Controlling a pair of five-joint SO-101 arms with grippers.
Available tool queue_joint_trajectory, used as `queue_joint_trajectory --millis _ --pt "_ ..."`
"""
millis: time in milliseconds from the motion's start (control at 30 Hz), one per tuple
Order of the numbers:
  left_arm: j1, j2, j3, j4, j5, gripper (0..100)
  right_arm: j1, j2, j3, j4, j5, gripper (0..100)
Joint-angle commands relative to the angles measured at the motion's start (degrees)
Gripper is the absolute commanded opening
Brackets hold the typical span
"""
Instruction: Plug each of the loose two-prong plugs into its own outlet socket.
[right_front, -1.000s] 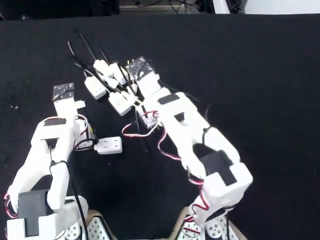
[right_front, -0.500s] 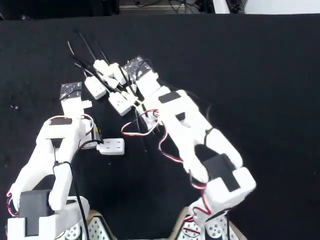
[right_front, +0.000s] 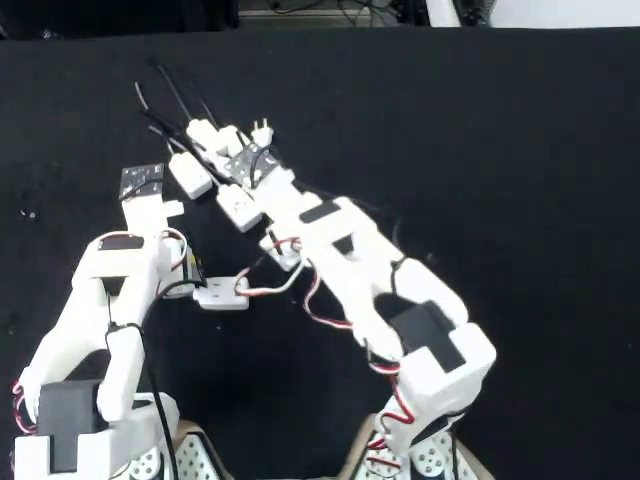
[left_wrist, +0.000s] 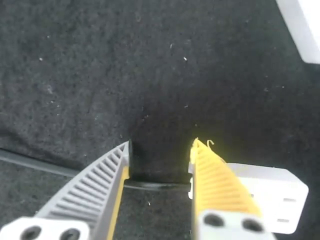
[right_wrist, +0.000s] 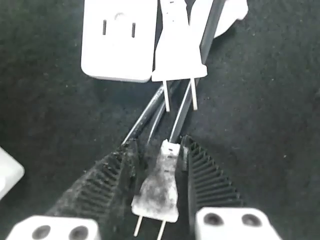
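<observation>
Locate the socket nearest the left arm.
The outlet socket lies on the black cloth, just right of the left arm; the left wrist view shows it beside the left gripper.

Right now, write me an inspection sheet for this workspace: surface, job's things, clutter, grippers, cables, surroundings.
Surface: black cloth table, flecked with lint.
Job's things: outlet cluster on the far side; lone outlet beside the left gripper; loose plug lying unplugged next to an outlet.
Clutter: nothing seen.
Grippers: left gripper open, straddling a black cable; right gripper part open around a plug, prongs pointing back toward the wrist.
Cables: black cords fan from the cluster toward the far left; red and white arm wires hang loose.
Surroundings: floor with wires beyond the table's far edge.
</observation>
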Motion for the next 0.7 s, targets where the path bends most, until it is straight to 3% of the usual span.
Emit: queue_joint_trajectory --millis 0,133,667 --pt "0.57 -0.79 -0.48 -0.53 0.35 20 2.20 -0.40 -4.00 2.55 0.97 13.7" --pt "0.57 -0.79 -0.48 -0.53 0.35 20 6.07 -0.75 -4.00 2.73 1.05 0.7" --pt "0.57 -0.26 -0.66 -0.53 0.26 20 21.45 -25.36 10.59 12.75 1.05 1.1"
